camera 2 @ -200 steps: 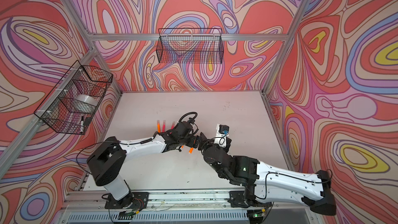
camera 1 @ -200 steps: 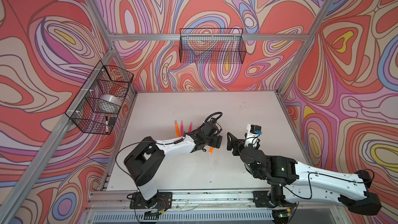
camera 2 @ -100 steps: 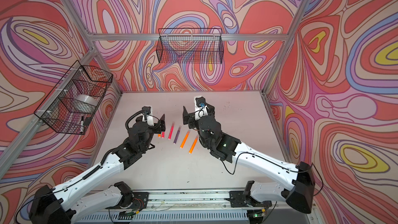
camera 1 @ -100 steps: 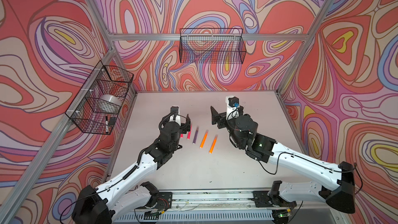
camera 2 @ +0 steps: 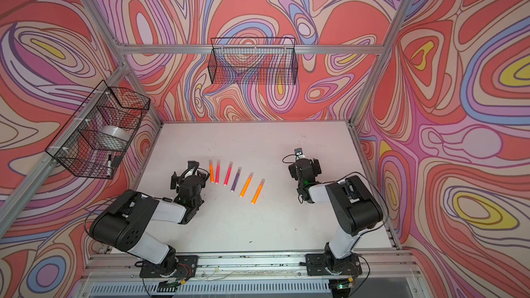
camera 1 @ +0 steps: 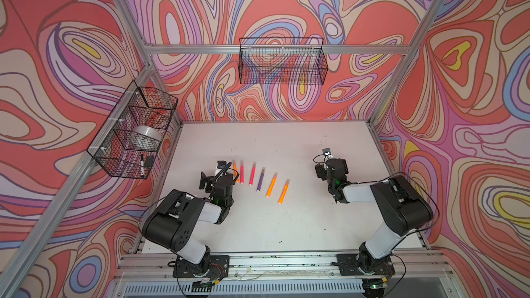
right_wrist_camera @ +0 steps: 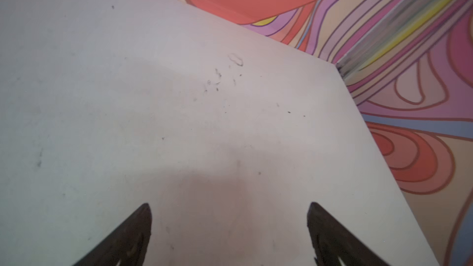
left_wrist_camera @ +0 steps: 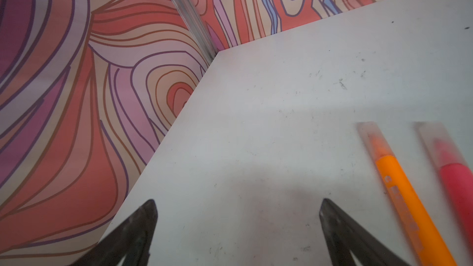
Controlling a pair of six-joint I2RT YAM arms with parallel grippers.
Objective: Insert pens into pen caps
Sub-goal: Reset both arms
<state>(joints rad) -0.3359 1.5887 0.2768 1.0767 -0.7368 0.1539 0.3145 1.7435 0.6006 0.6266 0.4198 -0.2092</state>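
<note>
In both top views the six pens (camera 1: 271, 185) lay side by side in a fanned row on the white table (camera 1: 286, 225), between the two arms: orange, two pink, purple, two orange. Each wore one of the pale pen caps (camera 1: 287, 180) on its far end. The left gripper (camera 2: 189, 179) hung just beside the end orange pen (camera 2: 211, 172), and in a top view its cable and one finger overlapped part of that pen. The right gripper (camera 1: 330, 167) stood well apart from the row, with bare table between. A side basket (camera 1: 126, 167) of black wire on the left wall held a white bowl (camera 1: 144, 136) and a black-capped marker (camera 1: 142, 165). A back basket (camera 1: 282, 64) hung on the far wall.

In the left wrist view the black fingers (left_wrist_camera: 138, 226) were spread wide with only bare table between them. The end orange pen and a pink pen (left_wrist_camera: 458, 193) lay outside one finger, slightly blurred, their tips showing through the translucent caps.

In the right wrist view the fingers (right_wrist_camera: 128, 231) were also spread wide and held nothing. Scuffed table and a corner of the patterned wall lay ahead.
</note>
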